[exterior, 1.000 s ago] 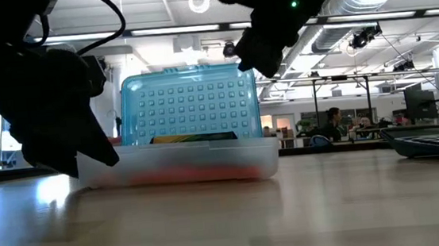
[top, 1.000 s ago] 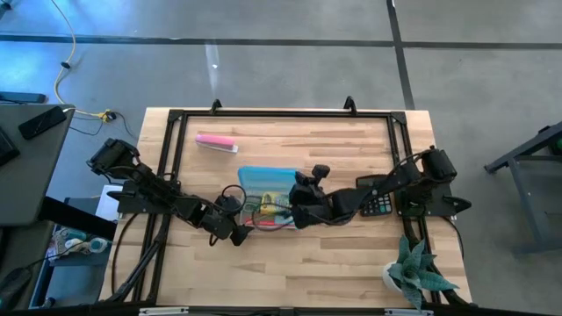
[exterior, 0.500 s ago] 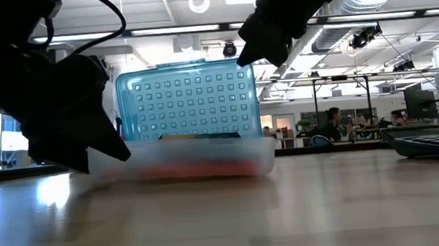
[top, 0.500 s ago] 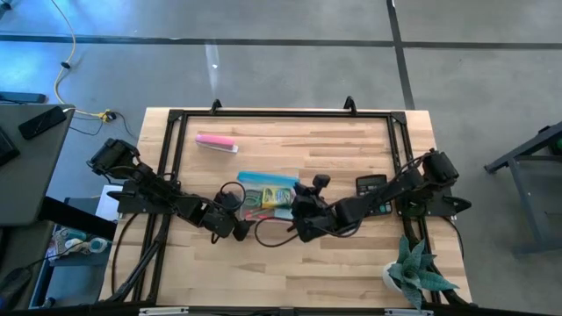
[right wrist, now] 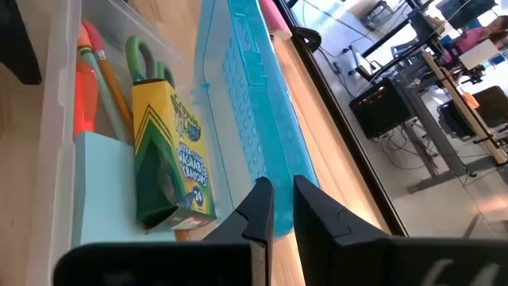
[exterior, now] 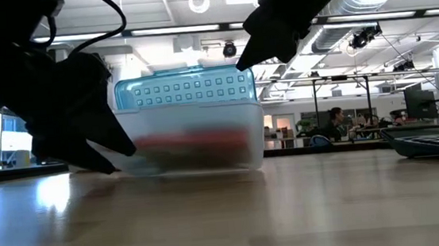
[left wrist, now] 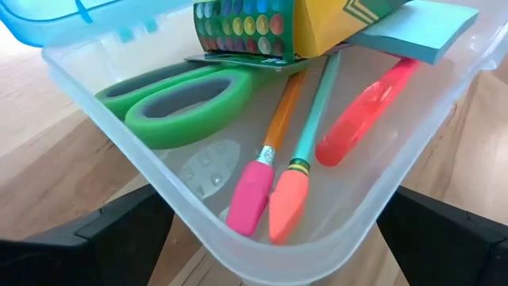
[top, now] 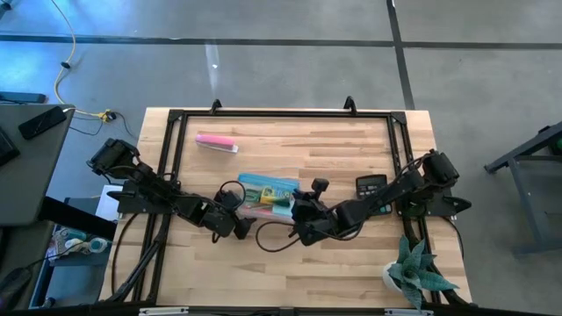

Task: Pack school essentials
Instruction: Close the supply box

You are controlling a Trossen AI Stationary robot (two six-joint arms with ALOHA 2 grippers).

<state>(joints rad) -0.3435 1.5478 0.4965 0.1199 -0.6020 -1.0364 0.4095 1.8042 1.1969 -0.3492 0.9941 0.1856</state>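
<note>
A clear plastic pencil case (top: 263, 200) with a blue lid (right wrist: 246, 119) sits near the middle of the wooden bench (top: 351, 272). The lid stands open at the tray's far side. Inside the tray lie green-handled scissors (left wrist: 178, 99), a thin wooden pencil (left wrist: 274, 155), a green pencil (left wrist: 305, 143), an orange-red pen (left wrist: 361, 119), a light-blue square note pad (left wrist: 421, 28) and a green-yellow crayon box (right wrist: 171, 159).

The left gripper (top: 235, 226) is at the case's near left corner, fingers spread wide on either side of the tray wall; whether they touch it cannot be told. The right gripper (right wrist: 276, 208) is at the lid's edge, fingers nearly together on the blue rim.

A pink object (top: 216, 141), a calculator (top: 371, 184) and a potted plant (top: 414, 272) stand well apart from the case.
</note>
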